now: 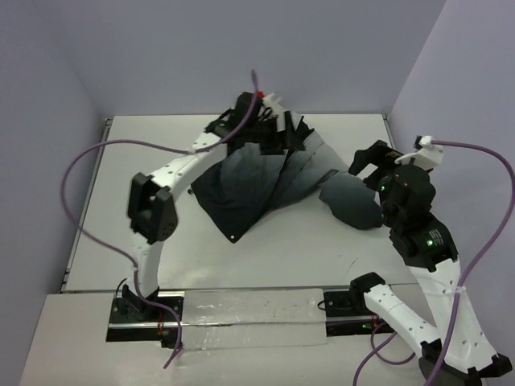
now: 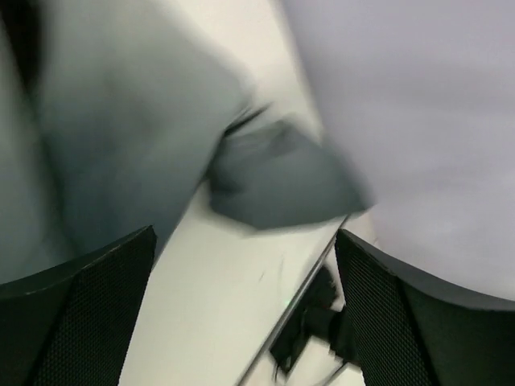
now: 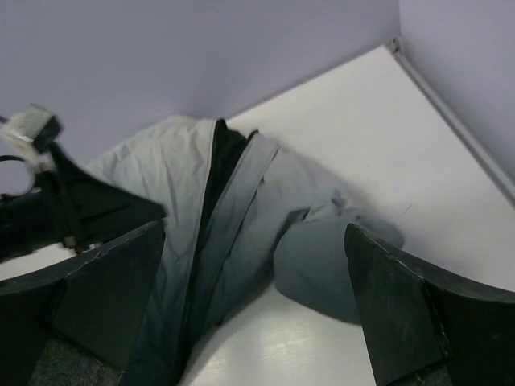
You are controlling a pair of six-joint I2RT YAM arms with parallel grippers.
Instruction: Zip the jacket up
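Observation:
The jacket (image 1: 249, 185) lies spread across the middle of the table, light grey fading to dark charcoal, with one sleeve (image 1: 354, 205) thrown out to the right. My left gripper (image 1: 286, 129) is at the jacket's far top edge. In the blurred left wrist view it (image 2: 245, 322) is open, with bare table between the fingers and the jacket (image 2: 121, 121) to the left. My right gripper (image 1: 366, 161) hovers above the sleeve. In the right wrist view it (image 3: 257, 322) is open and empty over the jacket (image 3: 241, 217). The dark open front with the zipper (image 3: 213, 185) runs between the grey panels.
The white table (image 1: 145, 209) is walled by lilac panels at the back and sides. A metal rail (image 1: 241, 310) with the arm bases runs along the near edge. The left arm's purple cable (image 1: 88, 161) loops over the left side.

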